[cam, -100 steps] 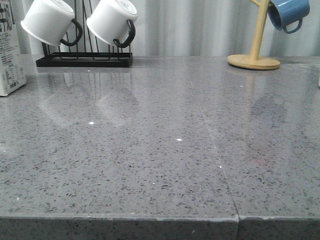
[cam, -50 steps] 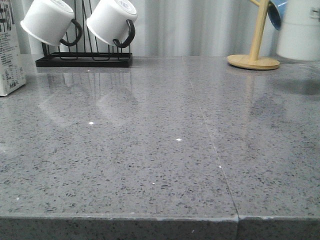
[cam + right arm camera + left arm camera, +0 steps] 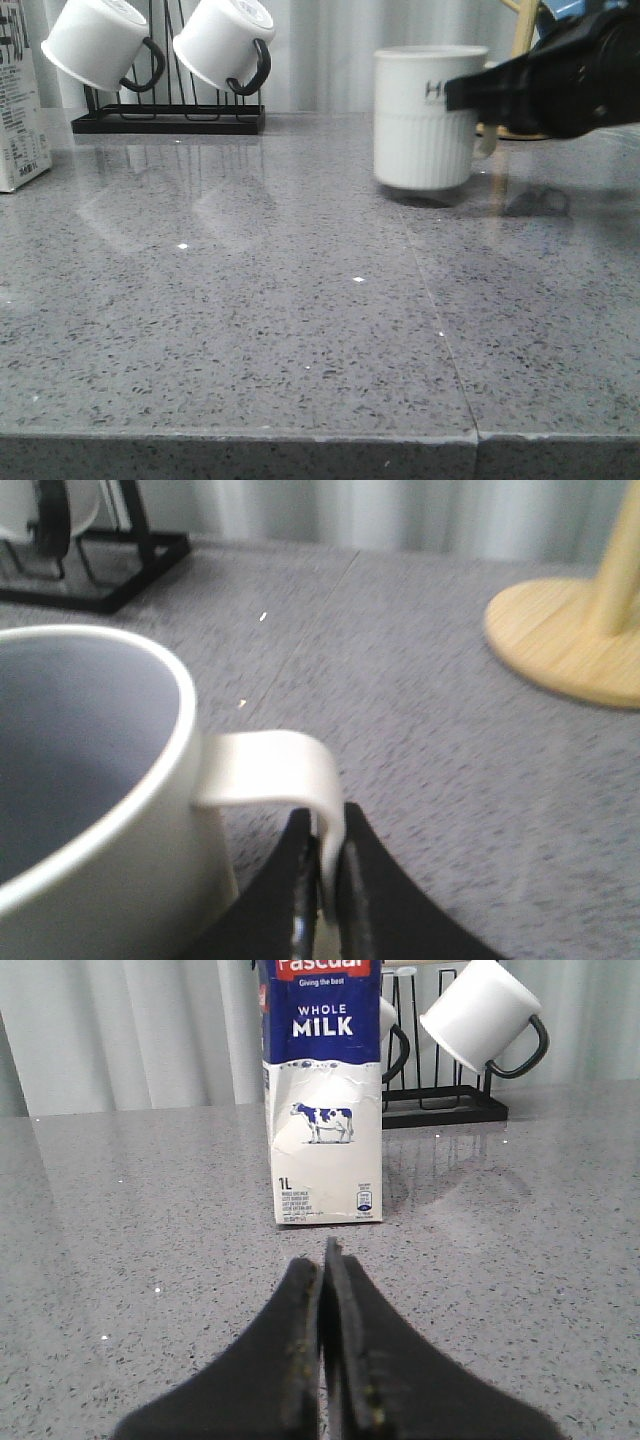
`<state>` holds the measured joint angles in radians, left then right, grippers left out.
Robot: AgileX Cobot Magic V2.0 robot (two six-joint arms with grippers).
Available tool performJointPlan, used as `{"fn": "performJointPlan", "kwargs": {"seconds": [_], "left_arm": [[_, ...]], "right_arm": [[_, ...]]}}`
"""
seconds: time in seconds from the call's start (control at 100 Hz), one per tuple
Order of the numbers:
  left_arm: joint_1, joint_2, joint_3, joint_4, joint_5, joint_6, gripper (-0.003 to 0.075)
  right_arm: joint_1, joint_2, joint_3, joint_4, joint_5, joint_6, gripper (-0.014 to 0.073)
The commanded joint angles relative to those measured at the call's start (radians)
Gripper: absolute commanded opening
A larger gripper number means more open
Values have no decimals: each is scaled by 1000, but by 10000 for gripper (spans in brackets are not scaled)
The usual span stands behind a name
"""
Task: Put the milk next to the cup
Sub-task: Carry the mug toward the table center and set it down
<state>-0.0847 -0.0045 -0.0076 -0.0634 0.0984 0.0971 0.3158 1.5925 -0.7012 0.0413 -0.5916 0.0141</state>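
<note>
The cup (image 3: 425, 118), a white mug with a ribbed lower half and part of its black lettering showing, is at the table's middle right, at or just above the surface. My right gripper (image 3: 480, 97) reaches in from the right and is shut on the cup's white handle (image 3: 290, 770). The right wrist view shows its jaws (image 3: 325, 830) pinching the handle beside the cup's rim (image 3: 150, 670). The milk (image 3: 18, 110) stands at the far left edge. In the left wrist view the milk (image 3: 322, 1100) stands upright ahead of my left gripper (image 3: 325, 1260), which is shut, empty and apart from it.
A black rack (image 3: 168, 120) at the back left holds two white mugs with black handles (image 3: 95, 40). A wooden mug tree (image 3: 520, 45) with a round base (image 3: 565, 630) stands at the back right, partly hidden behind my right arm. The table's front edge (image 3: 300, 436) is near.
My right gripper has carried the cup in from the far right towards the table's middle and lowered it. The milk and the left side have not moved.
</note>
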Motion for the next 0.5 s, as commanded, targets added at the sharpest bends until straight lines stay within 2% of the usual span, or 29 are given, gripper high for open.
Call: {"fn": "performJointPlan", "kwargs": {"seconds": [0.0,0.29,0.36,0.49], "left_arm": [[1,-30,60,-1,-72,0,-20],[1,-30,60,-1,-72,0,-20],[1,-30,60,-1,-72,0,-20],[1,-30,60,-1,-72,0,-20]], "right_arm": [[14,-4,-33,-10,-104,3,-61],[20,14,-33,-10,-119,3,-46],[20,13,-33,-10,-122,3,26],[20,13,-28,-10,-125,3,218]]}}
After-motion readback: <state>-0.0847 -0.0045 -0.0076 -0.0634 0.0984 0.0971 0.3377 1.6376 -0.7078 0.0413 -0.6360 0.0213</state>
